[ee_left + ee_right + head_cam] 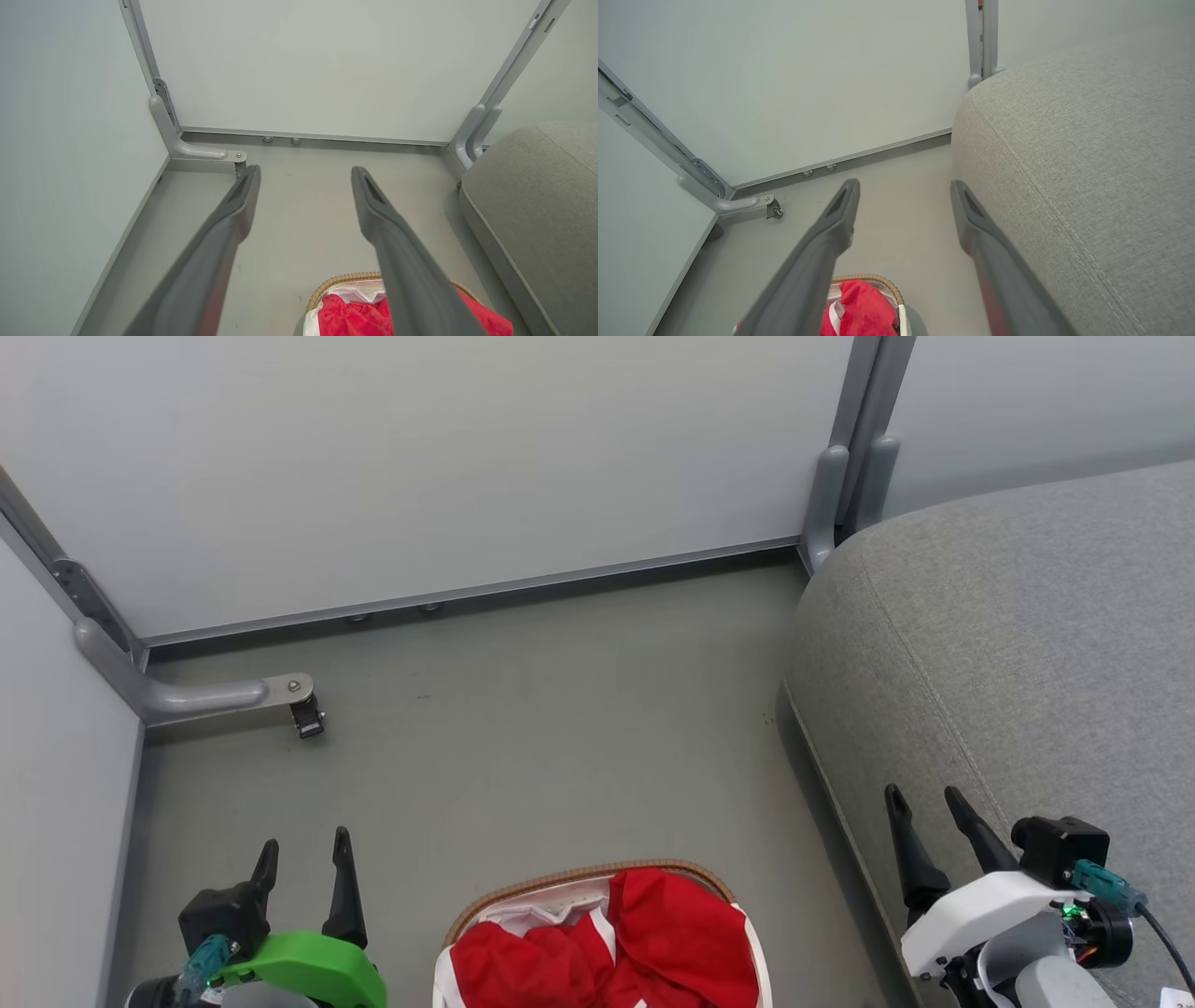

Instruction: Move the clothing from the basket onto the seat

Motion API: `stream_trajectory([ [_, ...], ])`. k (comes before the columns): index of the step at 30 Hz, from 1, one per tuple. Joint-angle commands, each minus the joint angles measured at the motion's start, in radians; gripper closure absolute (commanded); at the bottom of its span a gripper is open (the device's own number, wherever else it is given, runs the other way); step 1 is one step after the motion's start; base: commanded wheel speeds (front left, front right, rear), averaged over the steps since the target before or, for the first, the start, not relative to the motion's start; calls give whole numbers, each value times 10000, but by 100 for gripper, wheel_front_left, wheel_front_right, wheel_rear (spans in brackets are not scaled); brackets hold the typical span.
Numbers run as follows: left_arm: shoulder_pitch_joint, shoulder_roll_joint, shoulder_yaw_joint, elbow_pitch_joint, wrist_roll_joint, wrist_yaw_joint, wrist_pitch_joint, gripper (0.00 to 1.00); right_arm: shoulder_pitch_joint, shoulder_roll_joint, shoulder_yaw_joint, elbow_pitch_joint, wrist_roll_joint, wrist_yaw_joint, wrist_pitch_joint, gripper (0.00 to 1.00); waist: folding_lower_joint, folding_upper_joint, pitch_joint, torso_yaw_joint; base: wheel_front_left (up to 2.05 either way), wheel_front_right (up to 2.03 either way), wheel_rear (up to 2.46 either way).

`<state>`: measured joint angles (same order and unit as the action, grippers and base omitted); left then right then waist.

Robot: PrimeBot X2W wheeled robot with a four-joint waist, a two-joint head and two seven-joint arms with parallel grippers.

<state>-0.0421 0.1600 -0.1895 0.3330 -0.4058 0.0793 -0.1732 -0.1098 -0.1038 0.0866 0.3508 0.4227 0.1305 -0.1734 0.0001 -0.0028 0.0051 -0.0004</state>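
Note:
Red clothing (644, 943) with white trim lies heaped in the oval basket (579, 875) at the bottom middle of the head view; its brown rim and white liner show. The same clothing (355, 317) and clothing (864, 308) appear low in both wrist views. The grey seat (1027, 644) fills the right side. My left gripper (303, 859) stands open over the floor left of the basket, holding nothing. My right gripper (927, 800) is open above the seat's front edge, right of the basket, also bare.
Pale partition walls (420, 457) enclose the back and left. A grey metal foot with a small caster (306, 717) juts out from the left corner onto the floor. Upright posts (845, 485) stand at the seat's back corner. Grey floor (560, 728) spreads between basket and wall.

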Motion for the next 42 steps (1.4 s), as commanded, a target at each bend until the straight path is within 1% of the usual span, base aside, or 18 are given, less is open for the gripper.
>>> stream_trajectory([
  [1,100,19,-6,-98,338,53,-93,0,51,-52,27,-22,-294,3,-104,0,-1,18,6,-2,0,0,0],
  [6,165,-15,27,-287,767,77,-202,0,8,-52,34,15,-774,3,-214,0,-1,19,33,-23,0,0,0],
  [13,169,-131,165,-504,1351,-42,-347,0,-62,-26,-10,-65,-1417,2,-359,0,-1,21,132,-94,0,0,0],
  [15,162,-188,189,-541,1520,-107,-402,0,-75,-2,-11,-69,-1537,2,-416,0,-1,21,188,-126,0,0,0],
  [19,141,-293,6,-208,1863,-465,-479,0,-143,-3,67,-94,-1807,2,-495,0,-1,22,455,-223,0,0,0],
  [24,-563,-428,-168,268,2342,-771,-585,0,-607,-36,189,-297,-2129,2,-594,0,-1,23,1415,-454,0,0,0],
  [26,-806,-483,-248,456,2545,-823,-613,0,-800,-61,226,-403,-2236,2,-618,0,-1,24,1853,-551,0,0,0],
  [33,-2113,-710,-904,1478,3318,-1153,-748,0,-1642,-96,319,-754,-2669,1,-741,0,-1,25,3648,-1002,0,0,0],
  [39,-3184,-817,-1607,3081,3956,-1417,-851,0,-2273,-46,514,-985,-3007,1,-847,0,-1,27,5004,-1434,0,0,0],
  [40,-3330,-838,-1728,3549,4014,-1470,-857,0,-2379,-33,550,-1026,-3073,1,-870,0,-1,27,5236,-1518,0,0,0],
  [42,-3741,-858,-1850,4227,4140,-1459,-904,0,-2558,-4,617,-1077,-3225,1,-908,0,-1,27,5668,-1701,0,0,0],
])
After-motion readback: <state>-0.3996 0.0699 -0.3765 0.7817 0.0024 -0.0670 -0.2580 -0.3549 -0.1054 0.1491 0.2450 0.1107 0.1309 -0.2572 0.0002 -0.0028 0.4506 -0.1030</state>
